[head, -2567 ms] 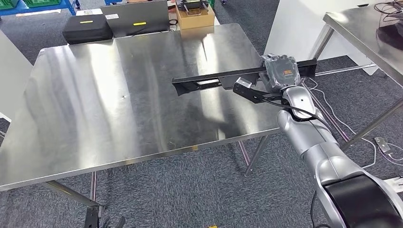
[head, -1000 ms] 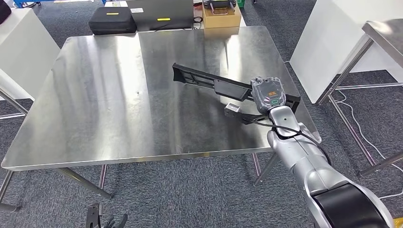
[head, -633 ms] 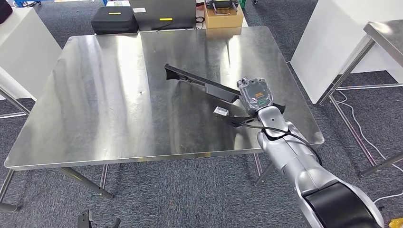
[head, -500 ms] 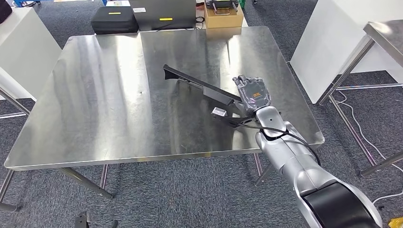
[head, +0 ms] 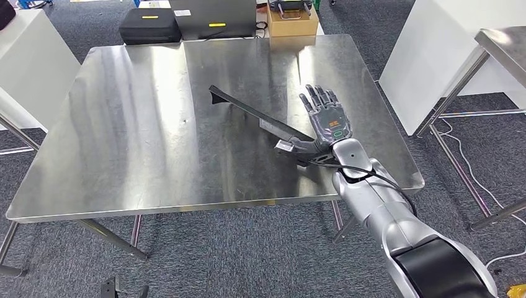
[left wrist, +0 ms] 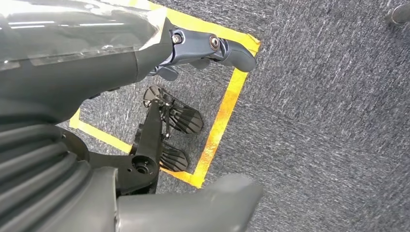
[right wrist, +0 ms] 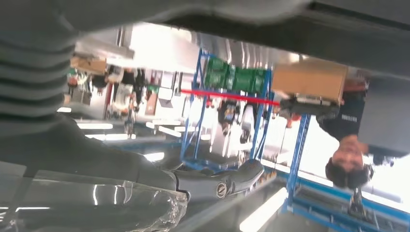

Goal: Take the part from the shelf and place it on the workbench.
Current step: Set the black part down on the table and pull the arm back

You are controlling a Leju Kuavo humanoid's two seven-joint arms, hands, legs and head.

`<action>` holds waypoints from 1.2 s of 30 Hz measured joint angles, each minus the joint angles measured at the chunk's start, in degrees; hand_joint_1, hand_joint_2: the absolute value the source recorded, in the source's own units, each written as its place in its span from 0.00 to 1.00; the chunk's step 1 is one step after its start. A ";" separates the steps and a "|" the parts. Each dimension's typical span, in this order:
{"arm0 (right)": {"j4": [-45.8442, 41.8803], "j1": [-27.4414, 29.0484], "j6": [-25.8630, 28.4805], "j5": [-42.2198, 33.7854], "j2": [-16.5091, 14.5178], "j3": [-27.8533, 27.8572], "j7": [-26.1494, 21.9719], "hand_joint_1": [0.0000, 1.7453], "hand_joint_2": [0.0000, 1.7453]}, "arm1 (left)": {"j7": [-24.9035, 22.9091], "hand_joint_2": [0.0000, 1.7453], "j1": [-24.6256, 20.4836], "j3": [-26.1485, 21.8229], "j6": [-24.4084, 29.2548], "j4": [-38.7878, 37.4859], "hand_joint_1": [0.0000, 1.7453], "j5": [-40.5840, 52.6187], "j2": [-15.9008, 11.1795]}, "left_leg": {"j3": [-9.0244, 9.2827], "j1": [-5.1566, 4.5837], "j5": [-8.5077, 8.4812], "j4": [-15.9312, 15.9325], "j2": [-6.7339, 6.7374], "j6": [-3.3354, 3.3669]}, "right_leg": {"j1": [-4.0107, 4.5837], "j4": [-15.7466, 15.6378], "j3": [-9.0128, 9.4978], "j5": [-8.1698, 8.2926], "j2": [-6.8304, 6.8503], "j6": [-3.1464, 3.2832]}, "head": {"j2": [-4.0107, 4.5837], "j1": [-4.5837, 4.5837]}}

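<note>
Right hand [head: 327, 118] was flat and wide, fingers spread and pointing toward 12, holding nothing. It sat over the desk [head: 124, 136] at about 3 o'clock of its centre, near the right edge.

The part [head: 260, 118], a long black bar, lay on the desk running from 10 to 4 o'clock: far tip near desk centre, near end tucked under the heel of the hand by the wrist. I couldn't tell whether the palm touched it. The small silver block [head: 284, 146] by the hand was my wrist camera.

Room: whole left half of the desk was bare steel, and so was the strip along the front edge. Right edge was close to the hand, with the white panel [head: 434, 56] beyond it at 2 o'clock. Black case [head: 149, 30], grey box [head: 214, 18] and cardboard box [head: 294, 18] lined up past the far edge at 12.

Left hand [left wrist: 212, 46] hung over grey carpet [left wrist: 329, 121] with yellow floor tape [left wrist: 225, 111]; fingers loosely curled, nothing in them.
</note>
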State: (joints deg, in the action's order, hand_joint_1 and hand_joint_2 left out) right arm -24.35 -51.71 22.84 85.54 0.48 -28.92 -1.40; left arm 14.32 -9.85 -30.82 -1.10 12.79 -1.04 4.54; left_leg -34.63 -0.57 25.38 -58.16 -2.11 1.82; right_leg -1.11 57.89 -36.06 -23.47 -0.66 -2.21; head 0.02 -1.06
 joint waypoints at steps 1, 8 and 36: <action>0.00 0.01 -1.18 -0.51 -0.07 0.36 -0.44 0.00 0.00 | -0.16 0.00 0.00 0.00 -0.05 0.00 0.00 0.08 -0.04 | 0.00 0.00 0.00 0.00 0.00 0.00 | 0.00 0.00 0.00 0.00 0.00 0.00 | 0.00 0.00; 0.32 -0.27 -17.55 -9.55 -0.71 4.53 -5.48 0.00 0.00 | -1.44 0.00 -0.01 0.01 -0.34 0.00 0.00 0.55 -0.21 | 0.02 0.00 0.00 0.00 0.00 0.00 | 0.00 0.00 0.00 0.00 0.00 0.00 | 0.00 0.01; -49.65 30.64 5.75 -40.51 -2.38 16.67 -20.98 0.00 0.00 | 7.20 0.00 1.52 1.20 0.99 0.00 0.00 5.17 0.47 | -0.02 0.03 0.21 0.03 -0.12 0.06 | 0.03 -0.13 0.03 -0.09 0.11 -0.01 | 0.00 -0.01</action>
State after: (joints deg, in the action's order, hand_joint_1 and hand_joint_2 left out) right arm -74.00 -21.07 28.59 45.03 -1.90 -12.25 -22.38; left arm 21.51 -8.32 -29.62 -0.11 12.79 4.12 5.02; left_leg -34.65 -0.54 25.59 -58.13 -2.23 1.88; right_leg -1.09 57.75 -36.04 -23.56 -0.56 -2.22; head 0.02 -1.07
